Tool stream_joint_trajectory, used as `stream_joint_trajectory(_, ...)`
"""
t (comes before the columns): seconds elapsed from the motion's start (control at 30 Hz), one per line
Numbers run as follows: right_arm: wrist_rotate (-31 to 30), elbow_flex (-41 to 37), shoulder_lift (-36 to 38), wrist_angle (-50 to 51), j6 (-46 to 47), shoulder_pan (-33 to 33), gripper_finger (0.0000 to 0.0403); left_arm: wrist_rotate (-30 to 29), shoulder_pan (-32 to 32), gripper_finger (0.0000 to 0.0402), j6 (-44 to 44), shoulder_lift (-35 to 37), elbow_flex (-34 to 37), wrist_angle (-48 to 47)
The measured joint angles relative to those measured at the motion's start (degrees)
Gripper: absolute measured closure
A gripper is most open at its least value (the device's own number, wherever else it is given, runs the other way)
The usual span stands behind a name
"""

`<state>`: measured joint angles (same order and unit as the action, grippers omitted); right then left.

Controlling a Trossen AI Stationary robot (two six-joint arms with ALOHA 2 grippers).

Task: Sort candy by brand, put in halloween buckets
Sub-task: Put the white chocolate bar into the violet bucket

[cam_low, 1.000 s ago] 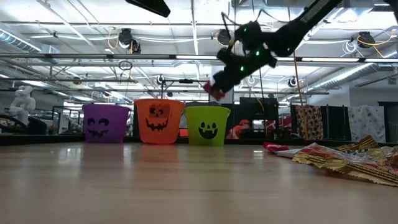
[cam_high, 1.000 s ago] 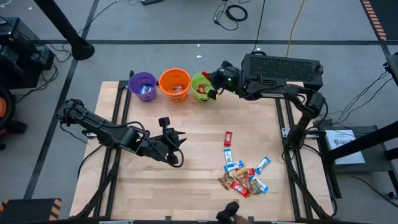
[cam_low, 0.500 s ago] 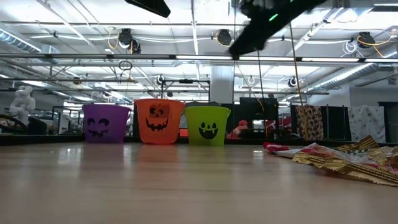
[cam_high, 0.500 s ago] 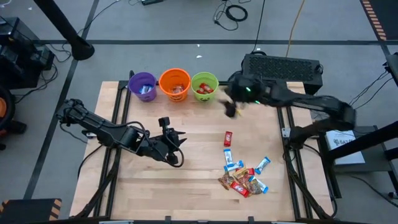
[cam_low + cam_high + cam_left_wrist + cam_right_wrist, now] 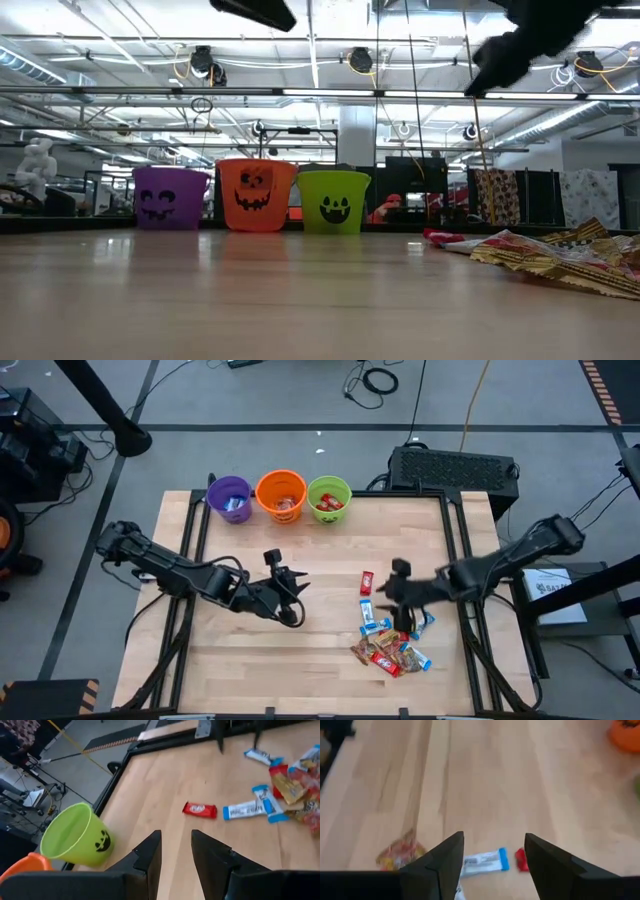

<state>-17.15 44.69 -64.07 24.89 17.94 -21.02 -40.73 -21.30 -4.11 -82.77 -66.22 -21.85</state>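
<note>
Three halloween buckets stand in a row at the table's far edge: purple point(image 5: 230, 498), orange point(image 5: 281, 495) and lime green point(image 5: 329, 498). Each has candy in it. A heap of candy point(image 5: 392, 648) lies near the front right, with one red bar point(image 5: 367, 582) and a blue bar point(image 5: 366, 609) apart from it on the far side. My right gripper point(image 5: 395, 598) hovers open over these loose bars, and its wrist view shows the blue bar point(image 5: 485, 861) and a red bar point(image 5: 521, 860) below its gap point(image 5: 494, 840). My left gripper point(image 5: 298, 588) waits open and empty at mid-table.
In the left wrist view the green bucket point(image 5: 77, 837) and the red bar point(image 5: 200, 810) lie ahead of the left fingers point(image 5: 176, 837). Bare wood spreads between the buckets and the candy. A dark box point(image 5: 455, 468) sits beyond the table's far right corner.
My right gripper held a red bar over the green bucket, let it go there, then swung fast toward the table's near right and down to above the loose candy, where its fingers now stand empty.
</note>
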Motion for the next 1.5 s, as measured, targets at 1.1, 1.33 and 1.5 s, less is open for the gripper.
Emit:
stream_joint_trajectory(1.1,-6.9,-4.0,-22.1,-8.2,21.9,-7.6,0.0264,6.2,-0.1,0.0288,-2.9,-10.6,0.0,3.4)
stream_joint_trajectory(1.33,-5.0,-4.0,-22.1,-8.5,29.8,-6.1,0.0271,6.2,-0.1,0.0288,-2.5,-10.6,0.0,3.5)
stream_joint_trajectory(1.5,-5.0,-4.0,-22.1,-8.5,36.4,-5.6,0.0271,6.2,0.0,0.0288,-1.0,-10.6,0.0,4.1)
